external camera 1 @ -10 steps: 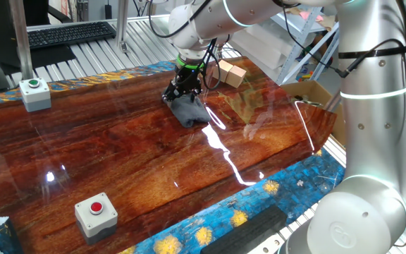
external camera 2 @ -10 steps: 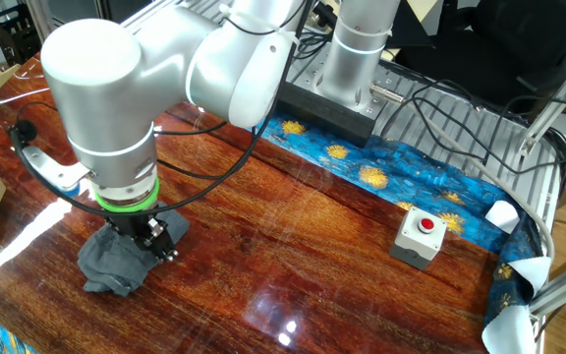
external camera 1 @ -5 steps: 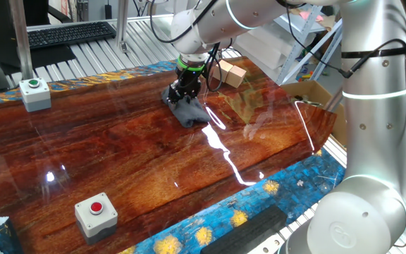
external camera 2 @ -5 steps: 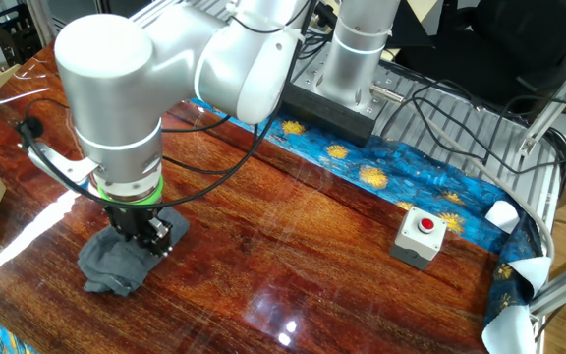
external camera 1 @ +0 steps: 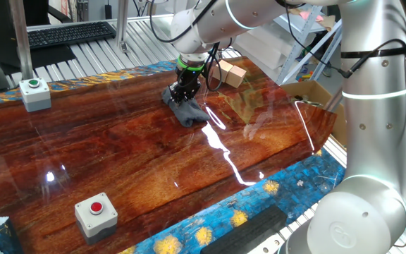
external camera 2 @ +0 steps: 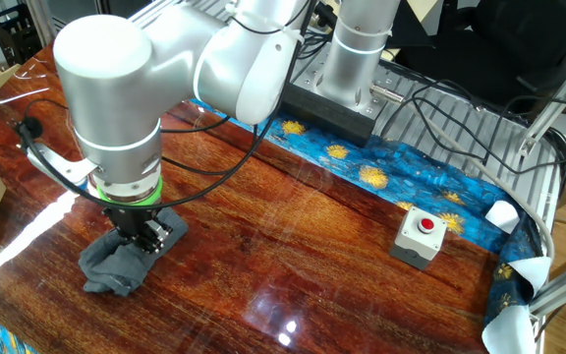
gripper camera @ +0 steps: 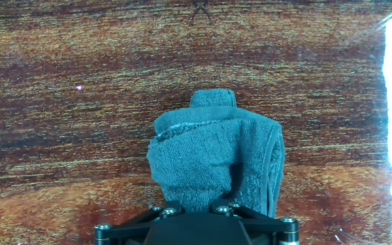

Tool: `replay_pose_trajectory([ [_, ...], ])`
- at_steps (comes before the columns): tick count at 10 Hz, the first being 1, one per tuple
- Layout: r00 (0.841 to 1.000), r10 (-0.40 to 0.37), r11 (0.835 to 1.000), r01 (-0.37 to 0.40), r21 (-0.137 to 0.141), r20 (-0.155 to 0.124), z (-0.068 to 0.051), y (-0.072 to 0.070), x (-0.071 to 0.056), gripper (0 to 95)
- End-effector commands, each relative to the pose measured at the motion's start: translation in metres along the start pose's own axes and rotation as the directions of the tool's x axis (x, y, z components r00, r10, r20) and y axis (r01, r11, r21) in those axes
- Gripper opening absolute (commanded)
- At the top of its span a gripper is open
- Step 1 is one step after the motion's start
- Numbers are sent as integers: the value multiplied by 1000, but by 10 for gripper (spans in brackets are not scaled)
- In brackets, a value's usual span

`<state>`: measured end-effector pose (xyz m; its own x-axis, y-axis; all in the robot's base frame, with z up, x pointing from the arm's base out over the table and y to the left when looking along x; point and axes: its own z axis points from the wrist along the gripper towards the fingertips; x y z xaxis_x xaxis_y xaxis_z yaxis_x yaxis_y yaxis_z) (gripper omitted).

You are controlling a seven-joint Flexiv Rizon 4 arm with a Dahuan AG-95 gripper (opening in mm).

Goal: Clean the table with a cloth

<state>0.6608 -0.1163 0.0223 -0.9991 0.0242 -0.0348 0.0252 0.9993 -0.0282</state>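
Cloth [gripper camera: 215, 160] bunched under the hand [external camera 2: 145, 239]; no writing legible.

I see the arm reaching out from its upright silver base column, bending at the elbow so the final link points straight down. The wrist [external camera 2: 131, 193] carries a green ring just above the black gripper [external camera 2: 143, 239]. The gripper [external camera 1: 185, 95] is vertical with its fingertips at the lowest point of the arm. In the hand view only the black gripper base shows; the jaws are closed on the grey cloth.
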Motion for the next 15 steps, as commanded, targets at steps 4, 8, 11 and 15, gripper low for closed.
replay_pose_trajectory([
  [4,1000,0,1000,0,-17,-2,0,1,0,0],
  [8,1000,7,1000,-7,-19,-8,0,7,1,0],
  [11,999,31,999,-31,-16,-17,-3,21,2,0],
  [15,998,60,998,-60,-15,-24,-9,50,6,0],
])
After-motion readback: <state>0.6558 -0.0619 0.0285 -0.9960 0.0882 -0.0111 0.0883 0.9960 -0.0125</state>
